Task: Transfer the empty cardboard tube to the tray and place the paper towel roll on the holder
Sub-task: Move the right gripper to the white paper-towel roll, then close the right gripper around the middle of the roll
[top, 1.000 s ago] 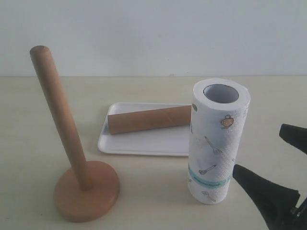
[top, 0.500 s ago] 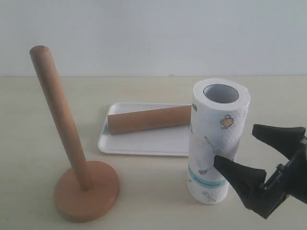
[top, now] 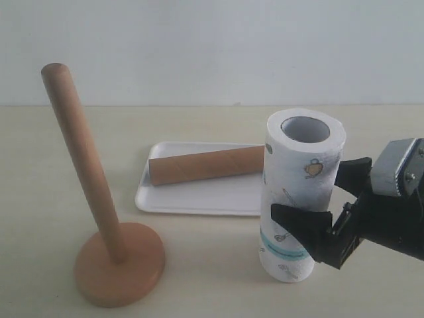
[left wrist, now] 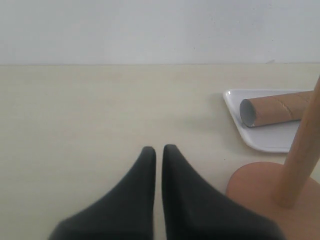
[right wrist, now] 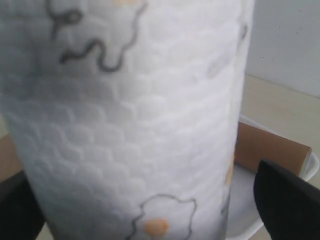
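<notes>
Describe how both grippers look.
The left gripper has two matte black fingers tapering to blunt points. The right gripper has the same black wedge fingers on a black body, with a grey metal block behind.

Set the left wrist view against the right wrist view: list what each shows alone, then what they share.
Left wrist view only: the shut left claw. Right wrist view only: the paper towel roll, close up between the fingers of the open right claw. Both: the empty cardboard tube lying in the tray, and part of the holder.
</notes>
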